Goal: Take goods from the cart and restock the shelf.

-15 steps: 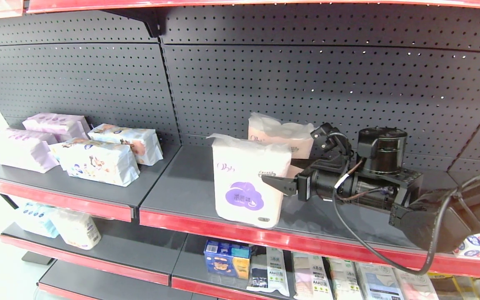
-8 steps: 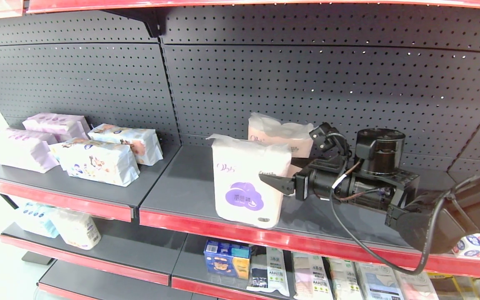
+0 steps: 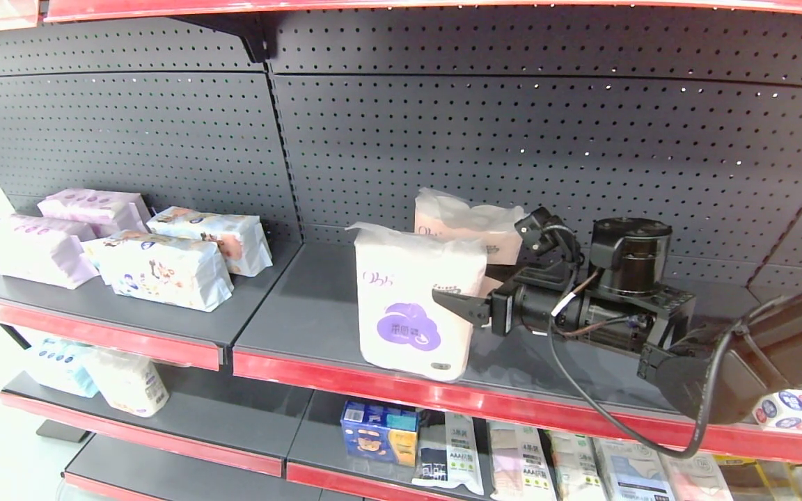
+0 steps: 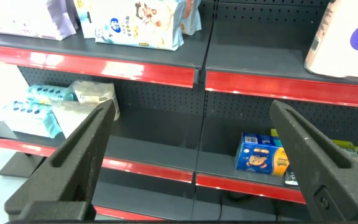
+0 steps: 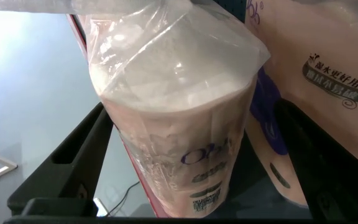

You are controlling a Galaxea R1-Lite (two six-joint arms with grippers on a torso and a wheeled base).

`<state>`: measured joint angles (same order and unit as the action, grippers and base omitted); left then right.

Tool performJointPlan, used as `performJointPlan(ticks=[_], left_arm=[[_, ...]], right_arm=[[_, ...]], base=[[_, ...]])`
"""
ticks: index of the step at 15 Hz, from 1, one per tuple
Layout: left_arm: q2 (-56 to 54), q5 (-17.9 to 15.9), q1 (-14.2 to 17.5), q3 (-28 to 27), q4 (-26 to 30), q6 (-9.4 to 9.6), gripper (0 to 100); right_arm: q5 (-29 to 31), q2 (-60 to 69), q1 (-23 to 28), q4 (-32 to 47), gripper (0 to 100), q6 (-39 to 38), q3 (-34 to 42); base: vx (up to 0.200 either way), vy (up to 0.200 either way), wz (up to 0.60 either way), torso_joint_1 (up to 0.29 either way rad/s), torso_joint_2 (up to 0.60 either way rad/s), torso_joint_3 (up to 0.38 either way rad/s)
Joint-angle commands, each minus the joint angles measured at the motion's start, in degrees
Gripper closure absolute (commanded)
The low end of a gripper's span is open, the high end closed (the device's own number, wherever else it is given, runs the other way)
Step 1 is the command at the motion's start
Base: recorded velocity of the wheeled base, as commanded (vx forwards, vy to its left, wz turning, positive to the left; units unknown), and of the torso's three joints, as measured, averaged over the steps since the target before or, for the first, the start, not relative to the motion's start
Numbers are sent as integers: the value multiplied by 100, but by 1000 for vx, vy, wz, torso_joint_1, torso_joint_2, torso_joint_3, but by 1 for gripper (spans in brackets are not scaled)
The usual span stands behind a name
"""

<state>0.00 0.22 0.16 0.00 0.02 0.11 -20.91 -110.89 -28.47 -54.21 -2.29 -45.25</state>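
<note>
Fingers (image 3: pixel 467 308) of the right gripper (image 3: pixel 451 293) stand apart on either side of the white tissue pack (image 3: pixel 411 306). The pack sits upright at the front edge of the middle shelf (image 3: pixel 317 306), a pink pack (image 3: pixel 467 223) just behind it. The right arm lies level, coming in from the shelf's right end.

From the left wrist, the left gripper (image 4: pixel 191 106) is spread wide around nothing, facing the lower shelves (image 4: pixel 154 152) and a blue box (image 4: pixel 260 154).

From the right wrist, the white tissue pack sits between both fingers; whether they touch it cannot be told.
</note>
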Motion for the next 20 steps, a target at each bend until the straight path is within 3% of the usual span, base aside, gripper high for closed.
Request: performJointPlan(ticks=[1,20], left_arm=[[9,4,2,0,-2,-2,0],[9,4,2,0,-2,-2,0]], right_arm=[[-10,-21,-1,-2,0,1,-1],[-45,-65,-10,-318,0,80,192]], base=[[0,0,0,0,0,0],[0,0,0,0,0,0]])
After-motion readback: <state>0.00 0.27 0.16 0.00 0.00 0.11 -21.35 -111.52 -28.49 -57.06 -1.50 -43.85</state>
